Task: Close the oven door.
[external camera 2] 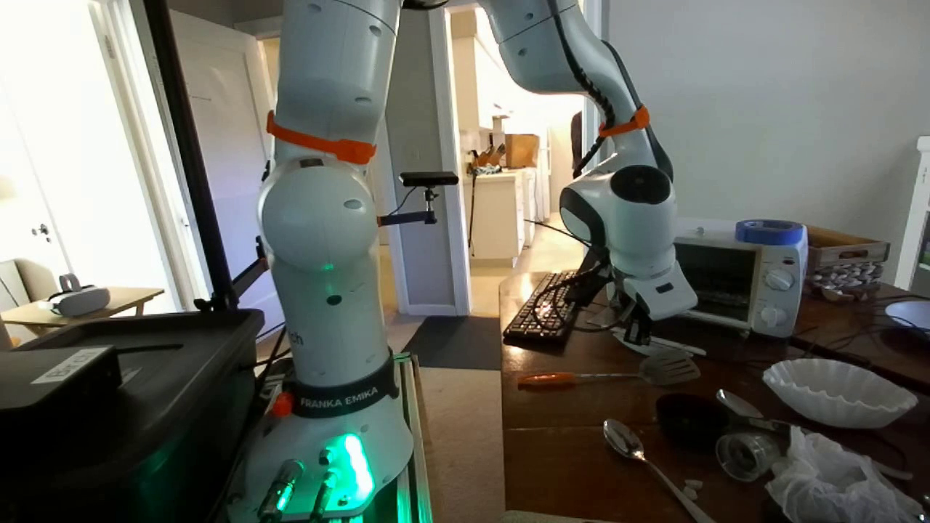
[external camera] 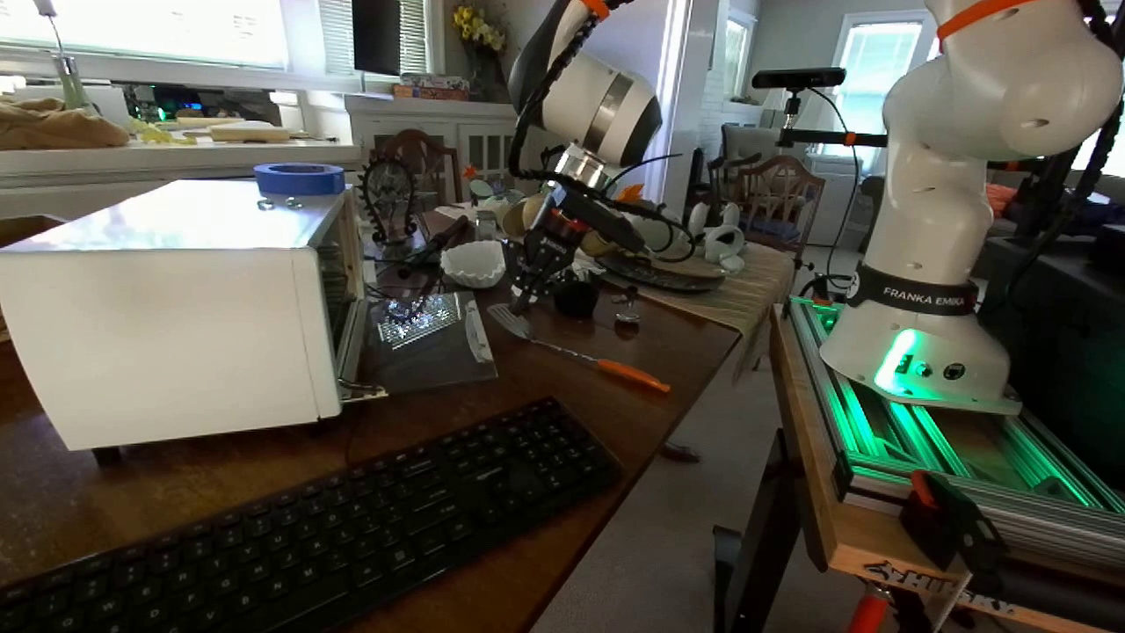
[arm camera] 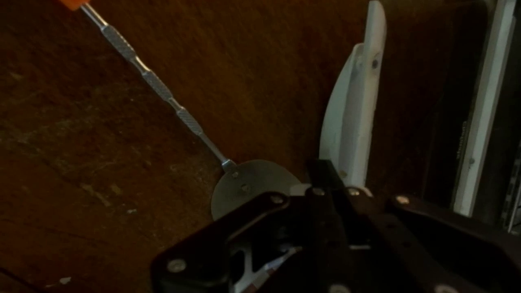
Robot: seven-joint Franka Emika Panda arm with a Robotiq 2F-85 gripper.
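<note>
Oven (external camera: 176,343), oven door (external camera: 429,353) folded down, claw (external camera: 520,303) just beyond.
We see the door lying before the oven, long axis and pale handle (external camera: 479,332) along the oven's front; claw just outside that handle, fingers (arm camera: 325,177) drawn together, contact unclear. Farther from the oven: orange-handled spatula (external camera: 615,368), then table edge (external camera: 694,385). We judge the move starts under the handle, with room to swing it up toward the oven.

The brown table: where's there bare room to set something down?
Bare wood lies between the spatula's orange handle, a metal spoon and the edge of the table. More shows between the oven and the keyboard. It's crowded around the white fluted bowl, crumpled wrap and black container, and before the oven, where the open oven door lies near the claw.
</note>
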